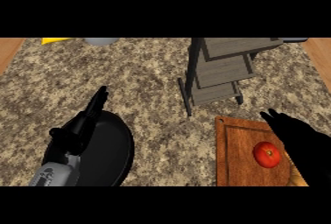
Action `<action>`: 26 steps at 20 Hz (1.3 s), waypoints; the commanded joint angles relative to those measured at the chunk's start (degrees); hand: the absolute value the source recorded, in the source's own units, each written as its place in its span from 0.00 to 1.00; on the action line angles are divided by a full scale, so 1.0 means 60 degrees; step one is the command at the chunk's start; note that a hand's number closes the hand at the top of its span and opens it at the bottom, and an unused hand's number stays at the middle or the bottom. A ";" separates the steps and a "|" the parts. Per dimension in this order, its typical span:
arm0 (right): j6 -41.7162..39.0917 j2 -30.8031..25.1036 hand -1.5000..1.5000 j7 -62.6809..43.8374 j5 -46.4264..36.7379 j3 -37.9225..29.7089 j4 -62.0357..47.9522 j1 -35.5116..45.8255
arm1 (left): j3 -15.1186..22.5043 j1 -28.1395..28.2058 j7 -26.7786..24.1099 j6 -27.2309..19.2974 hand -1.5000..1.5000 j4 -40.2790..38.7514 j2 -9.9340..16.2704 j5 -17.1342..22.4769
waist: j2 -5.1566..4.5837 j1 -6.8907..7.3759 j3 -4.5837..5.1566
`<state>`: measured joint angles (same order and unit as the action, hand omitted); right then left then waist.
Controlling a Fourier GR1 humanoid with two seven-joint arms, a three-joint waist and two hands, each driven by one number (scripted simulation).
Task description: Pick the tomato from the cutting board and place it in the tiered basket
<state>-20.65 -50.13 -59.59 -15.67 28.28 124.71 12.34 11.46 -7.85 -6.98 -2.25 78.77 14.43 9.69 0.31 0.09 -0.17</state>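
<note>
A red tomato point(267, 154) lies on the brown wooden cutting board point(241, 148) at the lower right. My right hand point(301, 138) is just right of the tomato, fingers straight and pointing away from me, open and not curled round it. The grey tiered basket point(220, 72) stands on the counter beyond the board, at the upper middle. My left hand point(84, 124) rests open at the lower left, fingers pointing up over a black pan.
A black round pan point(110, 153) lies under my left forearm at the lower left. A yellow object point(55, 40) and a grey rounded object point(101, 41) sit at the counter's far edge. Speckled granite counter point(149, 100) spreads between the pan and the board.
</note>
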 commanded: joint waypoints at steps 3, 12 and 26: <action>-0.0681 0.0829 0.00 -0.1744 -0.0124 0.0313 -0.0476 0.0240 | -0.0022 0.0020 -0.0322 0.0256 0.50 -0.0786 -0.0176 -0.0157 | -0.0064 0.0009 0.0042; -0.0137 0.1869 0.00 0.0355 -0.2059 0.0072 -0.2361 -0.0549 | -0.0047 0.0368 0.0213 0.0369 0.50 0.0170 -0.0368 -0.0294 | -0.0047 0.0021 0.0027; 0.0103 0.2577 0.00 0.2479 -0.3412 -0.0789 -0.3937 -0.1765 | -0.0330 0.0536 0.0507 0.0655 0.50 0.0424 -0.0666 -0.0670 | -0.0050 0.0008 0.0025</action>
<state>-20.50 -36.35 -48.98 -33.83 24.64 106.37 1.37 8.32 -6.28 -6.50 1.37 80.22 11.85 6.18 0.29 -0.03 -0.24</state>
